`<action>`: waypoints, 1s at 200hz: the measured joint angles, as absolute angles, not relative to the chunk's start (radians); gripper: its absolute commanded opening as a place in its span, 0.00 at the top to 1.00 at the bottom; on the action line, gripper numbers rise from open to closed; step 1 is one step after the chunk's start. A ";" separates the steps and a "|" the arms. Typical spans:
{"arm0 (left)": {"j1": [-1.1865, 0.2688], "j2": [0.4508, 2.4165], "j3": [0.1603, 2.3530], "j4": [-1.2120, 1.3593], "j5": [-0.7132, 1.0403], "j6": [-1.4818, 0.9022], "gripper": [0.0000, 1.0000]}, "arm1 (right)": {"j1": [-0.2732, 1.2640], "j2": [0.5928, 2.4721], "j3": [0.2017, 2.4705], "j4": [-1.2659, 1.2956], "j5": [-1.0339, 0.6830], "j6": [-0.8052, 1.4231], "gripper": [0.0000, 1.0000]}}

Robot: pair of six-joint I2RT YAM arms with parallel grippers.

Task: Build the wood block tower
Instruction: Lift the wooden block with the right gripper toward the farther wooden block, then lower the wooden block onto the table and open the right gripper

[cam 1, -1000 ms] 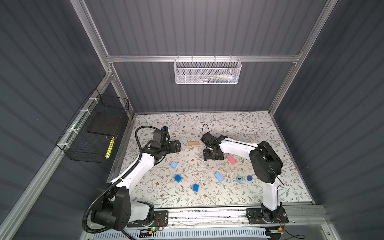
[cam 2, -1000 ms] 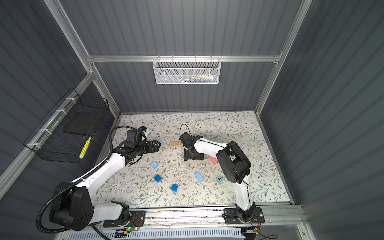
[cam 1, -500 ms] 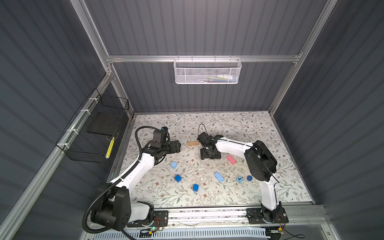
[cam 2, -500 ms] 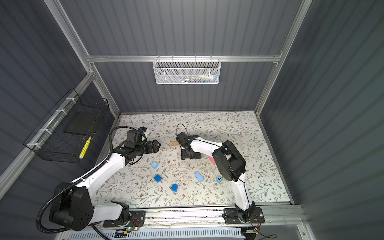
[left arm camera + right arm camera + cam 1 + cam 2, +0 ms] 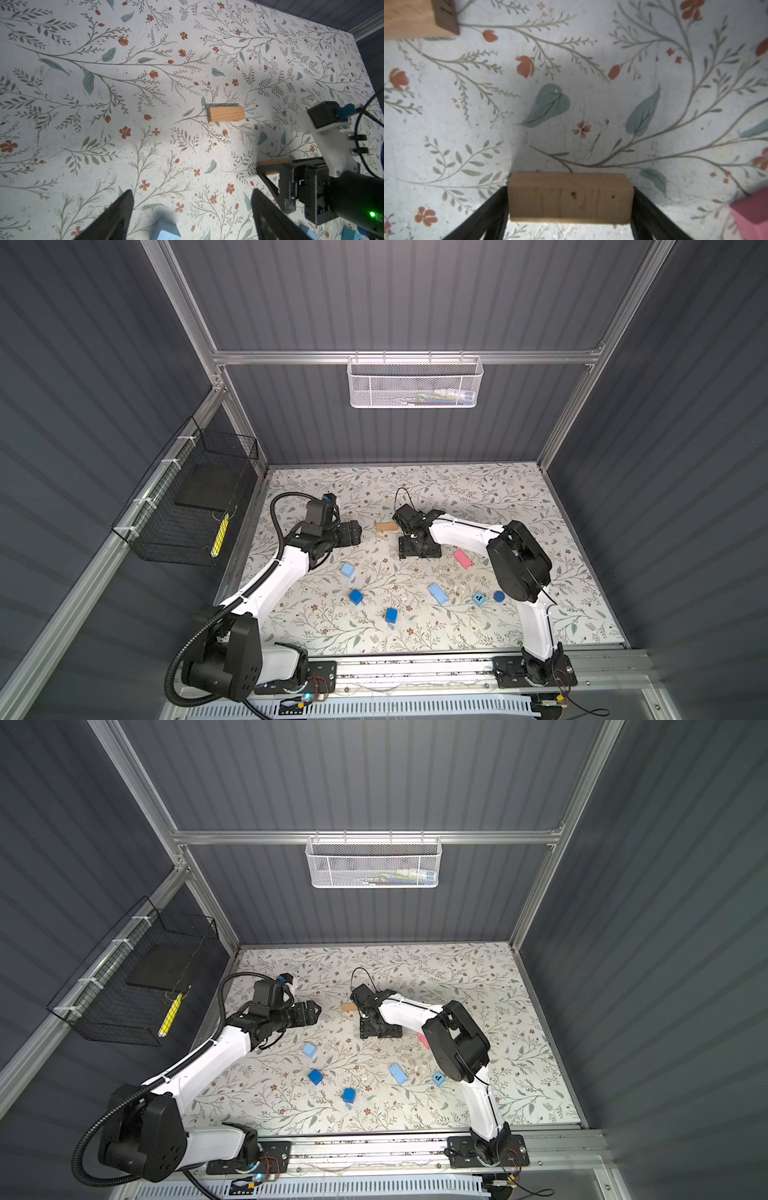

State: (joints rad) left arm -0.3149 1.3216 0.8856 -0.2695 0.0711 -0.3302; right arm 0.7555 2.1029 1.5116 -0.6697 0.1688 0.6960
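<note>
- Tan wood fills the gap of my right gripper: a tan bar lies lengthwise between the jaws, which sit against its two ends. I cannot tell whether they press it or merely flank it.
- In both top views that gripper hides the bar, at the middle of the frame. I cannot tell whether the bar rests flat on the desk; if it hangs above, letting go drops it askew.
- If one jaw clings as I pull away, the bar turns or tips, and a crooked base spoils everything stacked on it.
- A second tan bar lies just up-left of that gripper and the pink bar just to its right; a wide swing knocks either.
- My left gripper hangs open and empty at centre-left, pointed toward that second bar. If both arms reach there, they risk a clash.
- The blue blocks lie scattered across the lower part of the frame; no tower stands.
</note>
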 measured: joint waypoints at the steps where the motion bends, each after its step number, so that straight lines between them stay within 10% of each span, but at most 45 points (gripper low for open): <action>1: -0.315 1.322 0.886 -0.270 0.071 -0.330 0.12 | 0.756 2.103 1.512 -0.670 0.168 0.696 0.10; 107: -0.315 1.322 0.886 -0.270 0.071 -0.330 0.11 | 0.761 2.103 1.512 -0.667 0.184 0.661 0.20; 200: -0.315 1.327 0.886 -0.270 0.072 -0.330 0.12 | 0.761 2.103 1.512 -0.660 0.184 0.646 0.07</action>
